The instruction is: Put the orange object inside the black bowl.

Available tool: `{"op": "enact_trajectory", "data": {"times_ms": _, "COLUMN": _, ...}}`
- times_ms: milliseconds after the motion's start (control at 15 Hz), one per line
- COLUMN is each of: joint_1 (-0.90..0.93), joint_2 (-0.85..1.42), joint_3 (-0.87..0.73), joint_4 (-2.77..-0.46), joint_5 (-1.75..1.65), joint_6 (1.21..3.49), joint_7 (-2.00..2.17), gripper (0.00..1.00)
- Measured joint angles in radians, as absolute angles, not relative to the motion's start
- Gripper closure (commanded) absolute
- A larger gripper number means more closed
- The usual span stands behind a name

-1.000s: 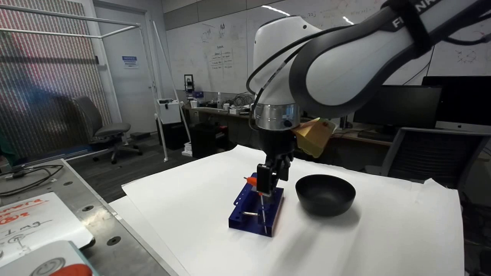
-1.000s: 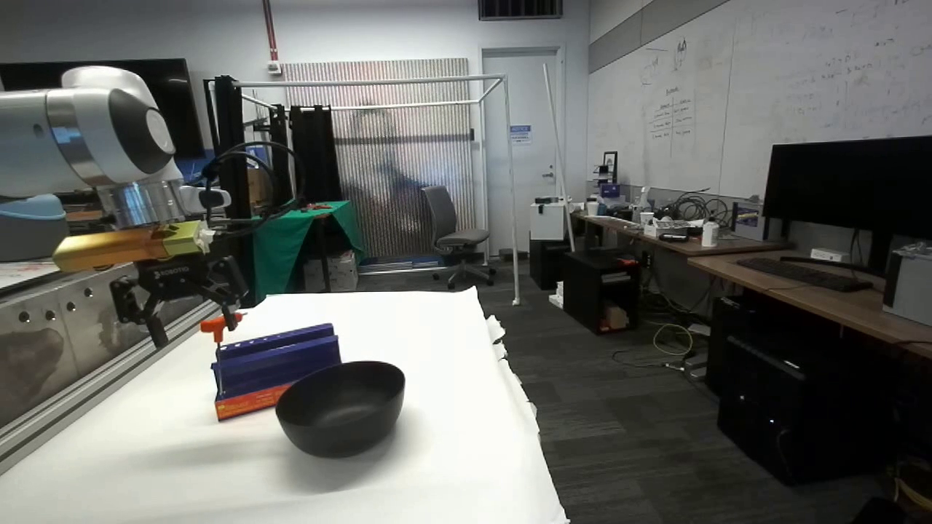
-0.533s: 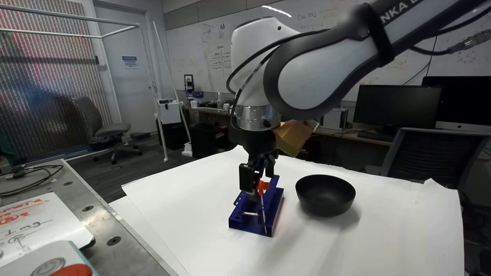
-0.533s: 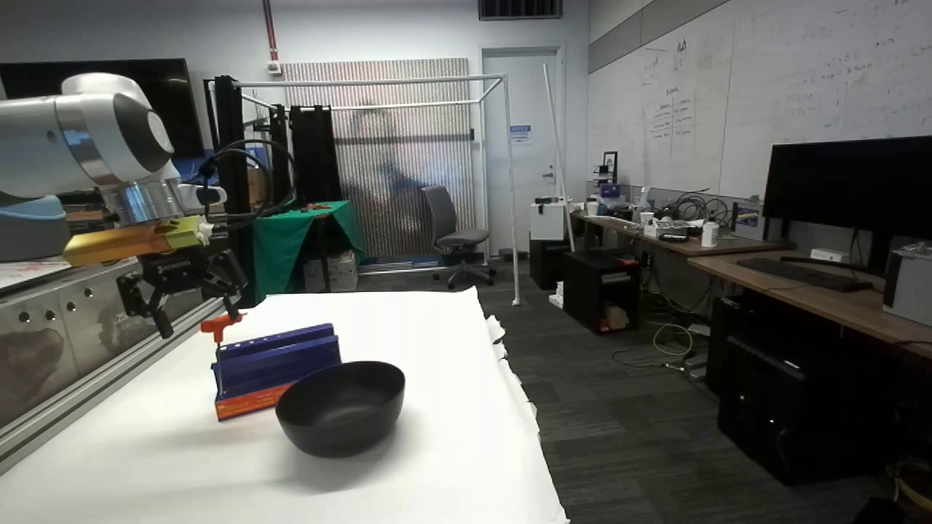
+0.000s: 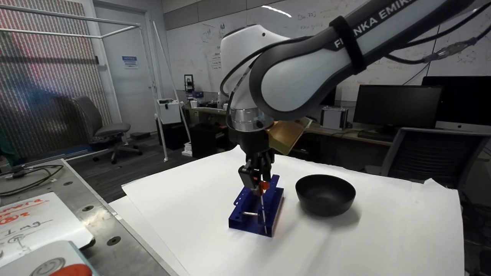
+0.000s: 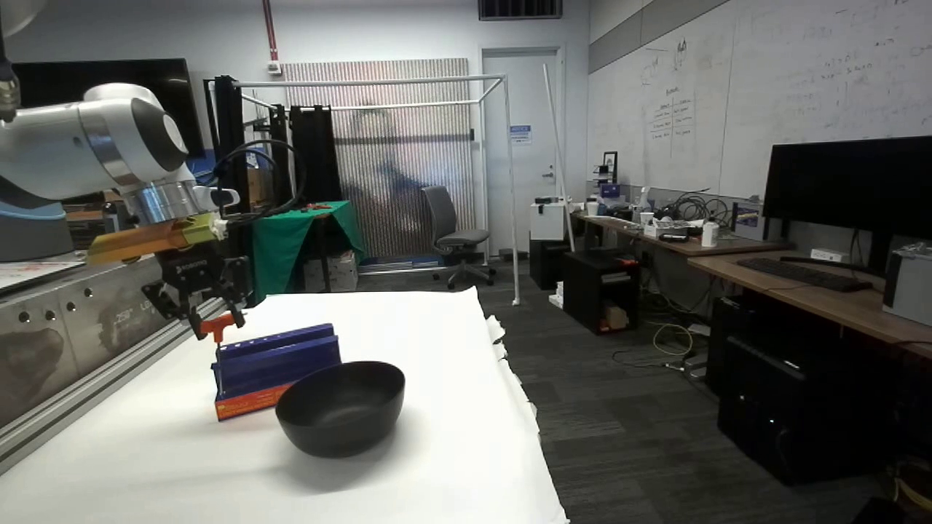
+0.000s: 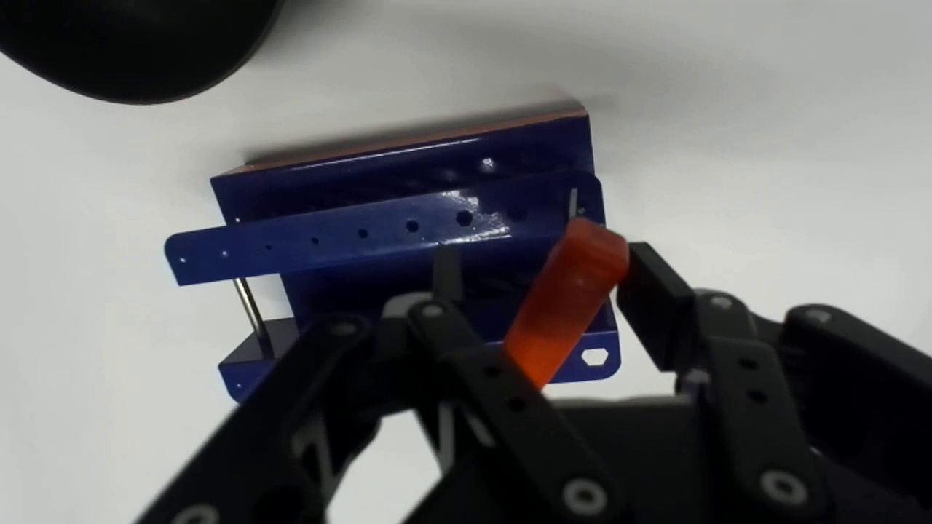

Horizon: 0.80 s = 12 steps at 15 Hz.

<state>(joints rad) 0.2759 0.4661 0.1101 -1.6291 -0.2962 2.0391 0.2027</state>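
1. One orange object [image 6: 217, 329] is counted, stood upright, orange end uppermost, at the left end of one dark blue holder [image 6: 287, 364] in an exterior view.
2. One black bowl [image 5: 325, 205] is set to the right of the holder, apart from it, in an exterior view.
3. One pincer [image 7: 542, 285] is shown, its two fingers [image 7: 659, 309] spread on either side of the orange object; in the wrist view a gap is left beside the left finger, and whether the right one is touched cannot be told.
4. Holder and bowl are carried by one bench [image 6: 466, 437], topped in white, its right edge ragged.
5. At the near left, one metal counter [image 5: 99, 218] is placed.
6. Farther off, one grey chair [image 5: 111, 129], one dark chair [image 5: 437, 153], two dark screens [image 5: 397, 105], one door [image 5: 134, 88] with one blue notice [image 5: 130, 61], and a handwritten whiteboard [image 5: 191, 50] are seen.
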Motion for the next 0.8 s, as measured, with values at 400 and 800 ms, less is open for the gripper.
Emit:
{"op": "enact_trajectory", "data": {"times_ms": 400, "joint_1": 0.276, "joint_2": 0.473, "joint_3": 0.111, "joint_4": -1.601, "joint_5": -0.293, "joint_6": 1.984, "joint_7": 0.185, "gripper": 0.88}}
{"op": "enact_trajectory", "data": {"times_ms": 800, "joint_1": 0.275, "joint_2": 0.429, "joint_3": 0.119, "joint_4": -1.603, "joint_5": -0.288, "joint_6": 1.931, "joint_7": 0.106, "gripper": 0.87}}
